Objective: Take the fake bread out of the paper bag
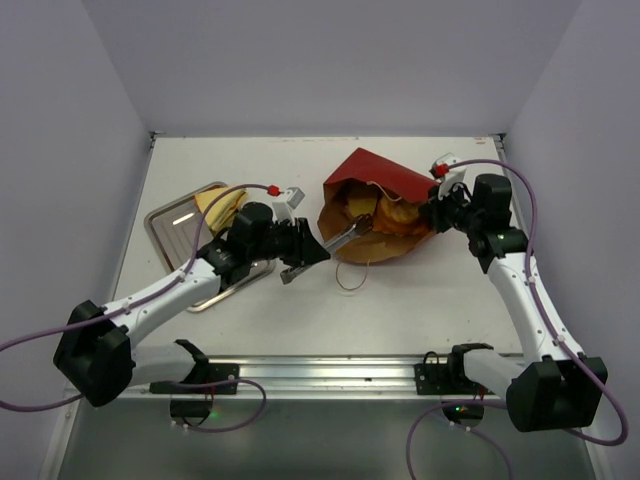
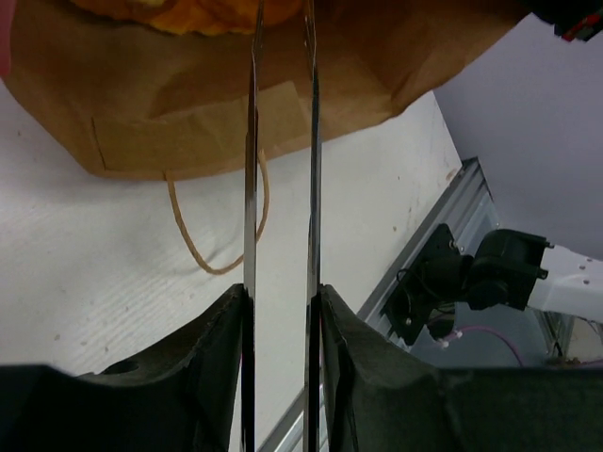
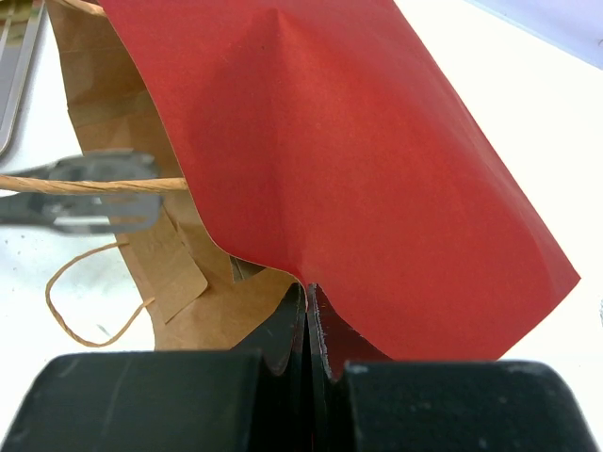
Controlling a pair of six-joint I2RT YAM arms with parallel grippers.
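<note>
The paper bag (image 1: 375,175) lies on its side at the middle of the bench (image 1: 420,290), its mouth facing the left arm, red outside up and brown kraft lining showing. Most of the fake bread (image 1: 395,215) sits inside it as a heap of orange and golden pieces just behind the opening. The left wrist view catches only their orange edge (image 2: 188,11) at the top of the frame.

The left tool (image 1: 300,250) is clamped on a pair of metal tongs (image 1: 345,235). The 2 thin blades (image 2: 252,188) run side by side with a narrow gap and reach into the bag's mouth. Their tips show in the bag's mouth.

The right tool (image 3: 308,311) is closed on the bag's right edge, pinching the red paper (image 3: 358,169) between its fingers.

1 tan cord handle (image 1: 350,275) loops loose on the bench in front of the mouth. A pale-yellow wedge (image 1: 215,203) rests on the far corner of the metal tray (image 1: 180,225), left of the bag and apart from it.
</note>
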